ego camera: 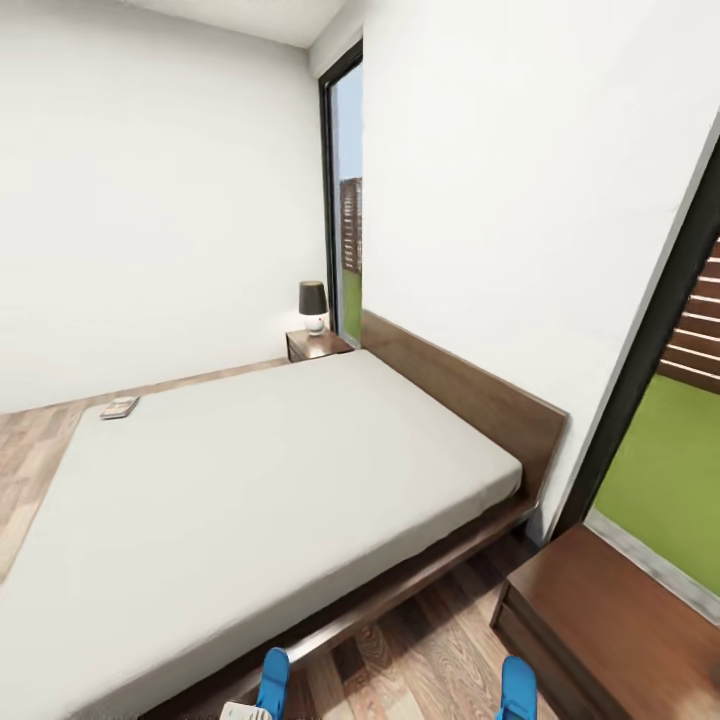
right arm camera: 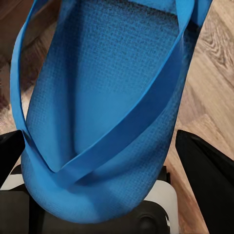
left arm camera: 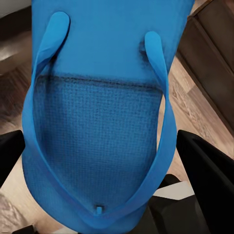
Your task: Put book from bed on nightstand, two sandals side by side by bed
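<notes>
Sandal step in hand: left gripper (left arm camera: 105,161) fingers grasped left sandal (left arm camera: 100,122); right gripper (right arm camera: 100,165) fingers grasped right sandal (right arm camera: 105,112). Next: lower both onto floor (ego camera: 440,650) beside bed (ego camera: 270,480). Book (ego camera: 119,407) at 10 o'clock on mattress.

White walls (ego camera: 150,200) and a wood-plank floor (ego camera: 430,660) make the room. Two tall black-framed windows (ego camera: 345,200) show a slatted fence and green grass. A small lamp (ego camera: 313,305) with a dark shade stands in the far corner.
</notes>
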`<state>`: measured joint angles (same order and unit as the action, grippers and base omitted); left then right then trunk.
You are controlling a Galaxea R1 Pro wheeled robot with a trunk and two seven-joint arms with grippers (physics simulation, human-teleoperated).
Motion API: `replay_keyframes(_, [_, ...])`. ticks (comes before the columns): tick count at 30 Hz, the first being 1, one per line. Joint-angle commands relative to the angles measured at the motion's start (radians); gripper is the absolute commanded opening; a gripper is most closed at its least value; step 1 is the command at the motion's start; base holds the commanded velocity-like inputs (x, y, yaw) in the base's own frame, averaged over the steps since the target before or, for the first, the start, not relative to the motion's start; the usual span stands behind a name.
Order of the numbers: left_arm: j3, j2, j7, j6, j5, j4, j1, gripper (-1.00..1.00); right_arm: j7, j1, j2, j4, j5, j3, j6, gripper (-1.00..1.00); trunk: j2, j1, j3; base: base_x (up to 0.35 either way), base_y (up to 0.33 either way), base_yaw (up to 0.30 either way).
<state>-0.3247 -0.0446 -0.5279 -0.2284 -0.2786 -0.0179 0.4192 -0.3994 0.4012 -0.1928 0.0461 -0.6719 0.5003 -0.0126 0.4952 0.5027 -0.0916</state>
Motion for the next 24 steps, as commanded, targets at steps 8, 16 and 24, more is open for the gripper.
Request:
replay_keyframes(8, [-0.008,0.000,-0.001,-0.005,-0.011,0.001,0.001,-1.00,-0.004,0.001,0.000,0.000,-0.010,0.008,-0.001,-1.00,0.002,0.000,-0.002,0.000,0.000,0.292])
replay_keyframes(16, [-0.009,0.000,-0.001,-0.005,-0.011,0.001,0.001,-1.00,-0.004,0.001,0.000,0.000,-0.010,0.008,-0.001,-1.00,0.002,0.000,-0.002,0.000,0.000,0.292])
replay_keyframes(24, [-0.008,0.000,-0.001,-0.004,-0.011,0.001,0.001,-1.00,-0.004,0.001,0.000,0.000,-0.009,0.007,-0.001,-1.00,0.002,0.000,-0.002,0.000,0.000,0.292])
